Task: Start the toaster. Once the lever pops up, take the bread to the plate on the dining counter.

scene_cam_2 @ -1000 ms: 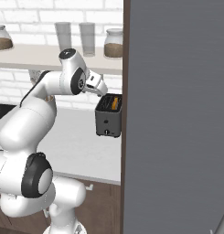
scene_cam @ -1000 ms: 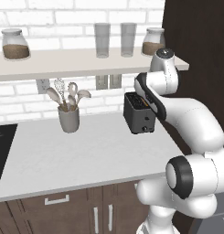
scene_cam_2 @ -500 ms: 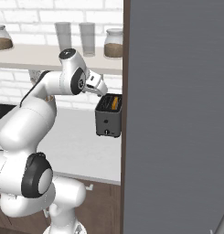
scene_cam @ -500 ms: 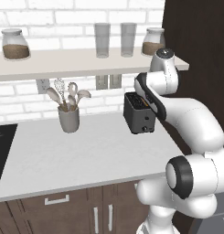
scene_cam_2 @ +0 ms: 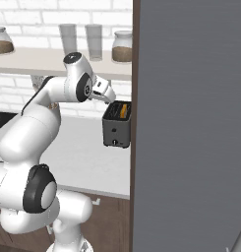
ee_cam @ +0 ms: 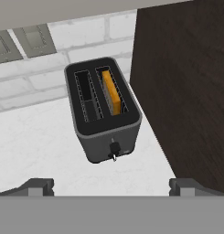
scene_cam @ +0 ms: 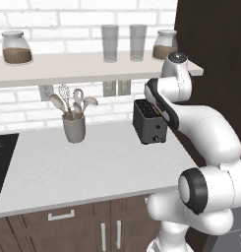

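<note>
Toaster (ee_cam: 104, 109) slots running front-to-back, bread (ee_cam: 112, 93) upright inside, seemingly lengthwise

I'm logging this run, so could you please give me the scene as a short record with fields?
Setting: white worktop along a brick wall, shelf above.
Toaster: black, upright on the worktop, beside a dark cabinet wall.
Bread: standing in the slot nearer that cabinet; the other slot is empty.
Gripper: open, poised above and in front of the toaster, touching nothing.
Utensil cup: grey, holding spoons, apart from the toaster.
Shelf items: two glasses, two jars.
</note>
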Controlling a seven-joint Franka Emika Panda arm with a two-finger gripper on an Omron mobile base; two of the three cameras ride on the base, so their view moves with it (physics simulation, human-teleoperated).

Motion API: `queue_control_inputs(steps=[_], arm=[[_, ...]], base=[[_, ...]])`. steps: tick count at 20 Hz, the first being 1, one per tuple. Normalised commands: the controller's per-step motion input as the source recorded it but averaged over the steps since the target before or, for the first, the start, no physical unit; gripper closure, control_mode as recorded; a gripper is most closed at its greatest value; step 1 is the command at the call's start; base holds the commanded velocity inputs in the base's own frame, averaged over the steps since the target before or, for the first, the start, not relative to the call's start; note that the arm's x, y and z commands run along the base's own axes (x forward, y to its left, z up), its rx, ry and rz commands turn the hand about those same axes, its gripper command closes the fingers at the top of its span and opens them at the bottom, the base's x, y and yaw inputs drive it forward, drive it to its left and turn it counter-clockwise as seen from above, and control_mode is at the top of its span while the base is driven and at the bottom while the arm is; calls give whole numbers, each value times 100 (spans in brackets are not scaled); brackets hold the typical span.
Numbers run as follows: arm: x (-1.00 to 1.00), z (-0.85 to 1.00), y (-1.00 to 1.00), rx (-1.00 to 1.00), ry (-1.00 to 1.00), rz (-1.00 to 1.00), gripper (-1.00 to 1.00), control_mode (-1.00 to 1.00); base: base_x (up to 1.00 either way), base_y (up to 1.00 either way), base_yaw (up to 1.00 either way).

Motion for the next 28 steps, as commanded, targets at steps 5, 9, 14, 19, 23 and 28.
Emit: queue_control_inputs(steps=[5,9,14,19,23,28], arm=[[0,0,0,0,0,0,-100,-100],[0,0,0,0,0,0,-100,-100],[0,0,0,0,0,0,-100,-100],[0,0,0,0,0,0,-100,-100],[0,0,0,0,0,0,-100,-100],[0,0,0,0,0,0,-100,-100]], base=[[0,0,0],[0,0,0],[0,0,0],[0,0,0],[0,0,0],[0,0,0]])
